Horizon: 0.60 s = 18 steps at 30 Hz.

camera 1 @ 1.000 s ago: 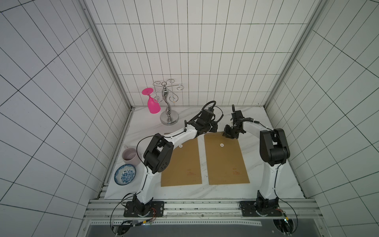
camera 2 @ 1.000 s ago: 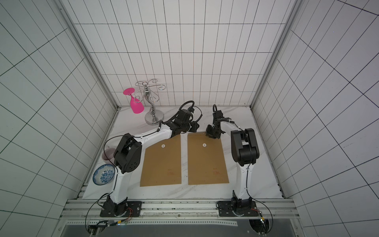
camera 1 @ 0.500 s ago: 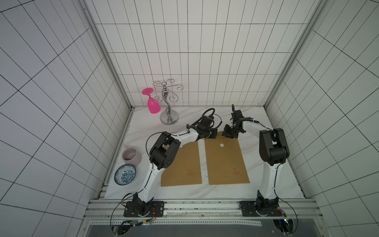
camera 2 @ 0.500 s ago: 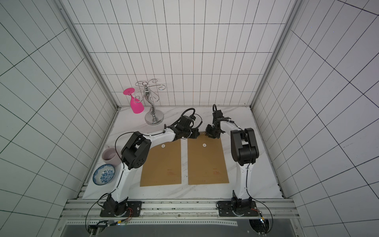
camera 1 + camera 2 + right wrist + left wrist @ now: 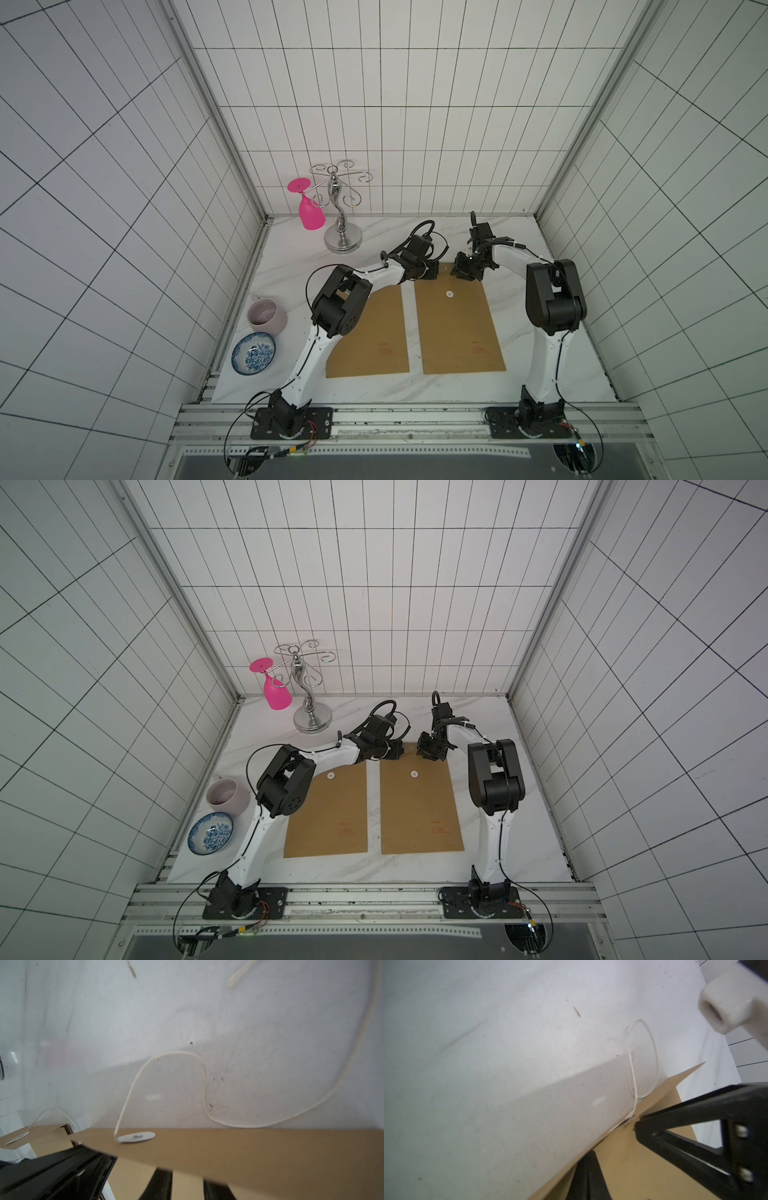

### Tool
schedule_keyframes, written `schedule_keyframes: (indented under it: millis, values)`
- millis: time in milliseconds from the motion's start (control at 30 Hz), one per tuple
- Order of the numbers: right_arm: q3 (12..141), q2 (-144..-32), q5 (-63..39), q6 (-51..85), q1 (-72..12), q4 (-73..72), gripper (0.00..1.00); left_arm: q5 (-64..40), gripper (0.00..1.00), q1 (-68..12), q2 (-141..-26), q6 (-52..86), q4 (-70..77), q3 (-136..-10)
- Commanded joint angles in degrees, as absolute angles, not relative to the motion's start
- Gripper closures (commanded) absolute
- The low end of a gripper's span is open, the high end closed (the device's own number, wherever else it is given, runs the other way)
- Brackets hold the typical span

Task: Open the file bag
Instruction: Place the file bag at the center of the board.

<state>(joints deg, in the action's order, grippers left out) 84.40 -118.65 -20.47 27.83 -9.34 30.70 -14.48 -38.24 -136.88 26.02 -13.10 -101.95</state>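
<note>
Loose string (wrist views only) off file bag

- The file bag's brown flap stretches across the view, raised off the white tabletop.
- A pale round disc sits on it.
- A white string runs from the disc and loops over the tabletop.
- Two black jaws show under the flap's edge, tips hidden.
- Farther off, a second flap with its own string is also raised.

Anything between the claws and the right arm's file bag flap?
Nothing visible. The left claw and right claw are both at the file bag's far edge; its string lies loose, flap raised.
</note>
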Motion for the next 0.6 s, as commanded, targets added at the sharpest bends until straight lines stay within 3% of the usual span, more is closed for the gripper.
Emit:
schedule_keyframes:
  millis: [0, 133, 567]
  values:
    - [87.4, -117.2, -21.3, 28.2, -8.9, 32.3, 0.73, -12.4, 0.86, -37.8, -138.1, 25.4, -13.0, -103.0]
    - [90.7, -118.5, -21.5, 28.9, -8.9, 32.8, 0.73, -12.1, 0.79, -37.7, -137.1, 25.4, -11.5, -101.7]
    - [98.1, -128.3, -18.6, 29.6, -4.7, 34.8, 0.74, -12.9, 0.77, -36.8, -137.6, 23.6, -13.2, -102.0]
